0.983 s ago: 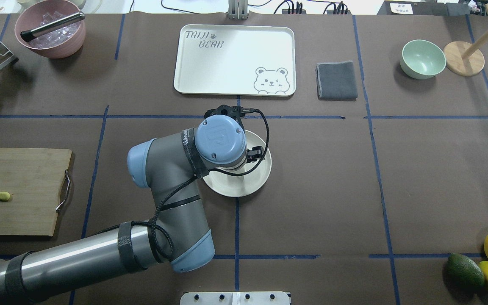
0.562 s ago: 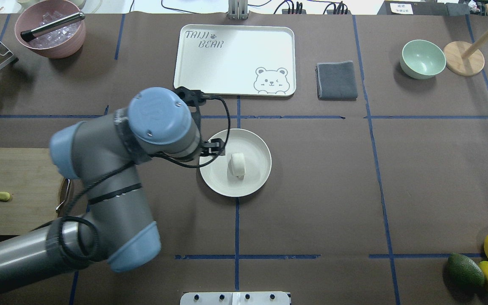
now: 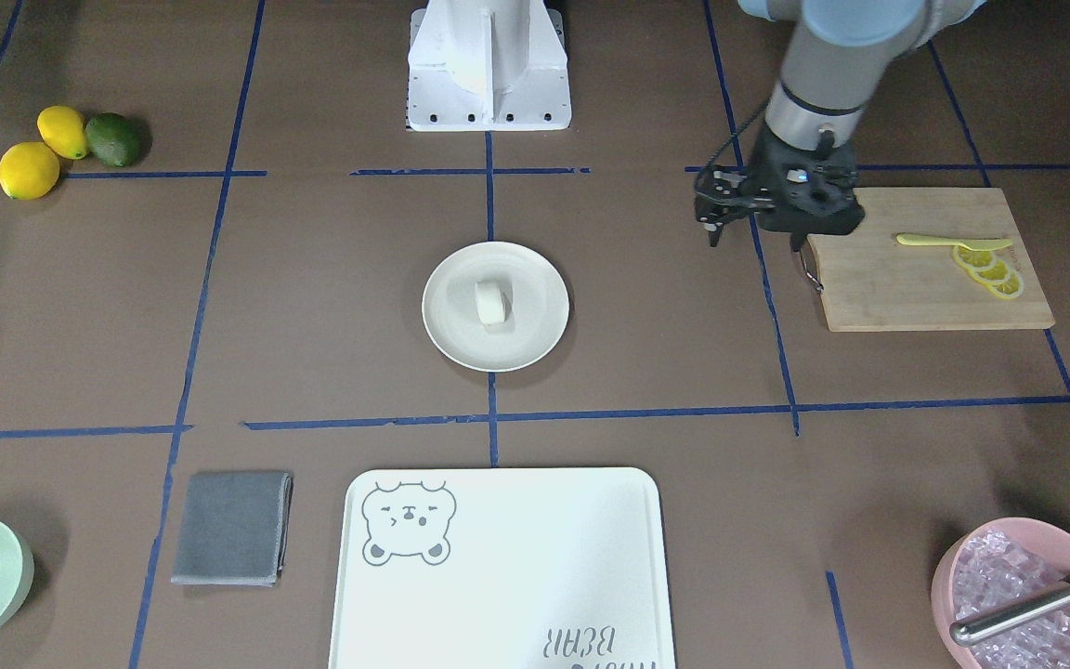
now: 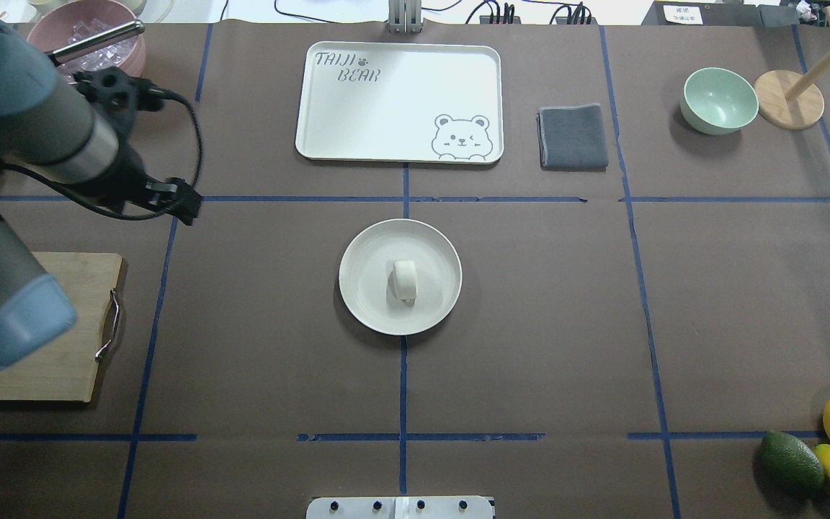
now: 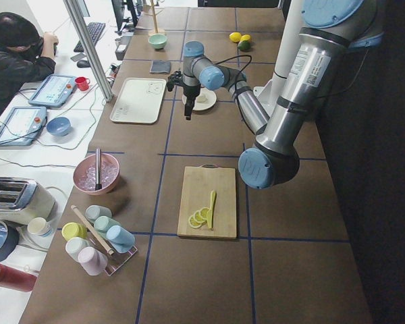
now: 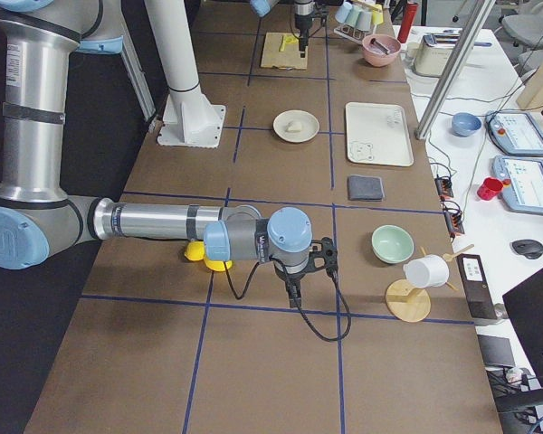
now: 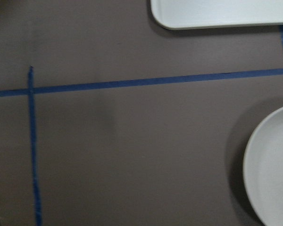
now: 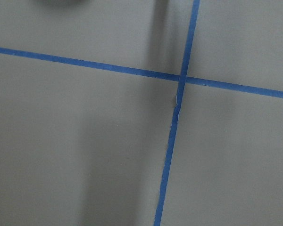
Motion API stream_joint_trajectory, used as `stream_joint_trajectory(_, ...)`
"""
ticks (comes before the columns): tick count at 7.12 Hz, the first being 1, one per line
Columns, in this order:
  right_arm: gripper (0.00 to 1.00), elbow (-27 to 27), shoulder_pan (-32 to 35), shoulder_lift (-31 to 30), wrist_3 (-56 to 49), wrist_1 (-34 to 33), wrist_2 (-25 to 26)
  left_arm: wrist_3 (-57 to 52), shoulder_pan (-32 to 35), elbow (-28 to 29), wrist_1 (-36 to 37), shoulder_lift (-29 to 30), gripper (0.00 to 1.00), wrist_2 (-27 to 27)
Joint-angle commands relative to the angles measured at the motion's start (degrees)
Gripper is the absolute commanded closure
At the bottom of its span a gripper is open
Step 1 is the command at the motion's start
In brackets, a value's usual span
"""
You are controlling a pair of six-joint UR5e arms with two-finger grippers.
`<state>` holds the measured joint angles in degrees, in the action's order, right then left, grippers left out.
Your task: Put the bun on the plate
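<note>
The small white bun lies near the middle of the round cream plate at the table's centre. Nothing touches either of them. My left gripper hangs well off to the plate's side, by the corner of the cutting board, open and with nothing between its fingers. The left wrist view catches only the plate's rim at its right edge. My right gripper points down at bare table near the lemons, and it is open.
The white bear-print tray lies beyond the plate, with a grey cloth and a mint bowl to its right. Beside the left gripper is a wooden cutting board with lemon slices. A pink bowl of ice is further off.
The left arm has drawn back from over the plate, far to the overhead view's left. The bun, covered by the wrist a second ago, now lies uncovered on the plate.
</note>
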<state>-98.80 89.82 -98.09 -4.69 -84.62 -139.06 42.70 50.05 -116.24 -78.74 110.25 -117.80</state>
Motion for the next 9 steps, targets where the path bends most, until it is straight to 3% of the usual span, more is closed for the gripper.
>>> stream_joint_trajectory(1, 0.00, 0.6, 0.0, 1.0, 1.2, -0.1, -0.2, -19.6, 13.4, 0.4, 0.2, -9.3, 0.01, -6.8)
stream_joint_trajectory(4, 0.00, 0.5, 0.0, 1.1, 1.2, -0.3, -0.4, -43.8, 29.9, 6.3, 3.8, -16.0, 0.01, -11.5)
stream_joint_trajectory(6, 0.00, 0.5, 0.0, 1.0, 1.2, -0.2, -0.4, -57.1, 38.0, 16.9, 2.2, -18.7, 0.00, -17.8)
stream_joint_trajectory(9, 0.00, 0.4, 0.0, 1.1, 1.1, 0.1, -0.4, -57.2, 41.4, 19.5, -1.1, -22.5, 0.00, -17.8)
